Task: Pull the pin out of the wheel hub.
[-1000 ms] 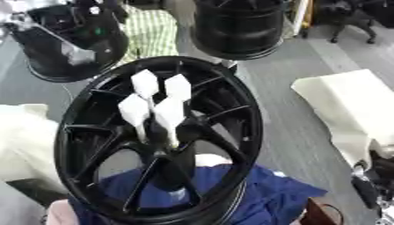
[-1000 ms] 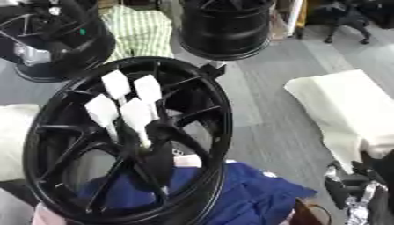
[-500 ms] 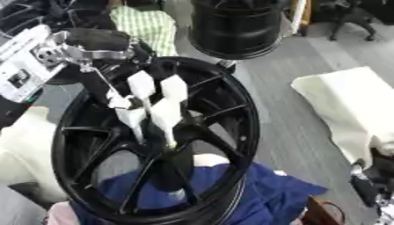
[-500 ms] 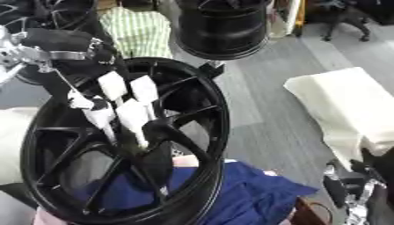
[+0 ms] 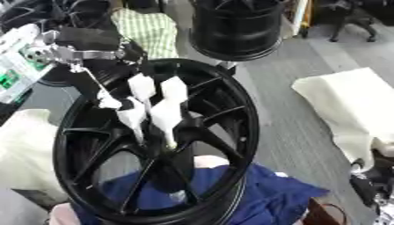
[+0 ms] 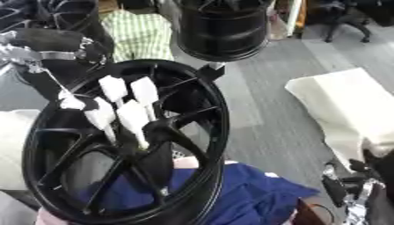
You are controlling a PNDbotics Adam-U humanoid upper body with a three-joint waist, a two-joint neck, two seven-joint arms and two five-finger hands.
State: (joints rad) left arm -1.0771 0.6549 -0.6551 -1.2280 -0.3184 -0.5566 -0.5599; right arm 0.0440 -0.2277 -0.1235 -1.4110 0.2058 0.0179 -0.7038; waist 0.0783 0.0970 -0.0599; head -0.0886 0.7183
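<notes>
Left hand moved in, white-tipped, black wheel hub

A workshop — black wheel rims on grey floor.

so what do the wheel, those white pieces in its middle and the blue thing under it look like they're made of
The wheel looks like cast metal with a black, slightly glossy coat: thin rigid spokes with soft highlights. The white pieces seem to be matte plastic or foam, blocky with even colour; which one cannot be told. The blue thing looks like cloth, since it lies in soft folds.
</notes>
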